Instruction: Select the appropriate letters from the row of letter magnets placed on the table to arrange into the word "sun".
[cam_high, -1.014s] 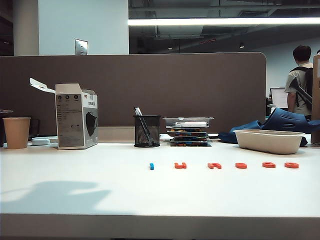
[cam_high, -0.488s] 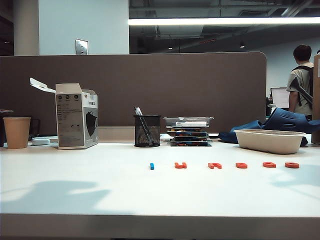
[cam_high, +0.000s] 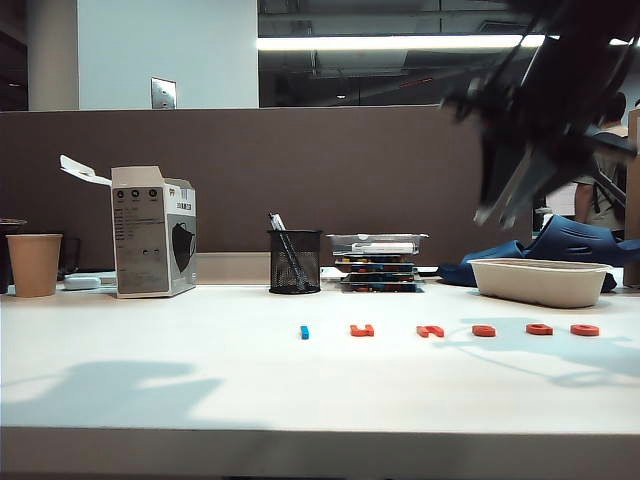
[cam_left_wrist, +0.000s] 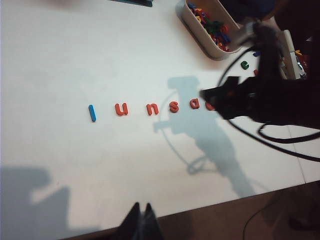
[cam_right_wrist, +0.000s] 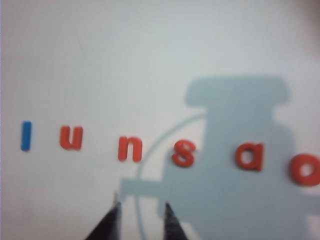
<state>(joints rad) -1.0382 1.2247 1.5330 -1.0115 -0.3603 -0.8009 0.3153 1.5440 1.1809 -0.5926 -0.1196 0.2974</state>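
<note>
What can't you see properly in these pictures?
- Exterior view: the right gripper is a dark motion blur, and the letters are too small to read.
- Left wrist view: the right arm hides the row's last letter; only the left gripper's shut tips show.
- Right wrist view: only the right gripper's fingertips show, slightly apart.

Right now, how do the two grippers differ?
The right gripper hangs above the row of letter magnets, near the n and s, jaws parted; the left gripper sits back near the table front edge, fingers together. In the exterior view only the right one shows, blurred. Neither holds anything.
</note>
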